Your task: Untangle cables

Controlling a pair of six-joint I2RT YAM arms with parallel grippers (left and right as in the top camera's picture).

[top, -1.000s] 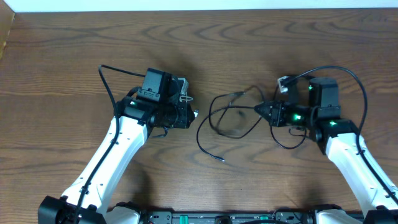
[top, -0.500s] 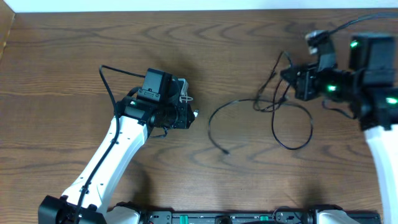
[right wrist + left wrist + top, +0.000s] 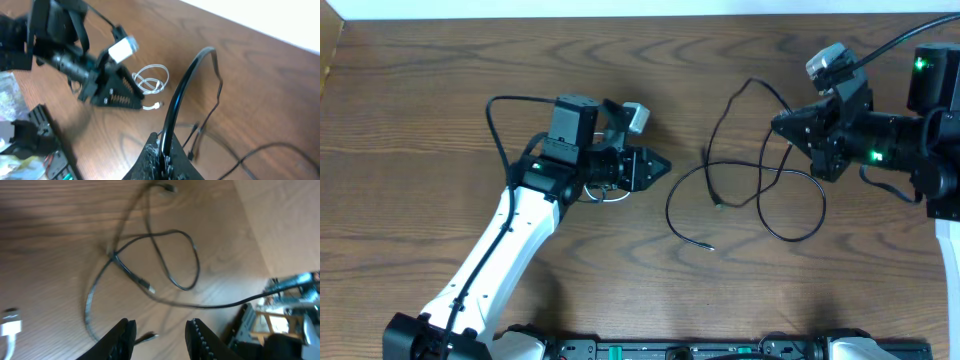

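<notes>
The right claw [image 3: 783, 126] was clenched on the black cable [image 3: 176, 97], up at 2 o'clock of the table. The left claw [image 3: 658, 168] was half open and empty, pointing to 3 o'clock. The white cable [image 3: 152, 80] lay coiled just beside it.

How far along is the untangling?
Done: white cable lies coiled by the open left gripper, apart from the black cable. In hand: right gripper pinches the black cable. Left: its loops cross each other and need spreading.
</notes>
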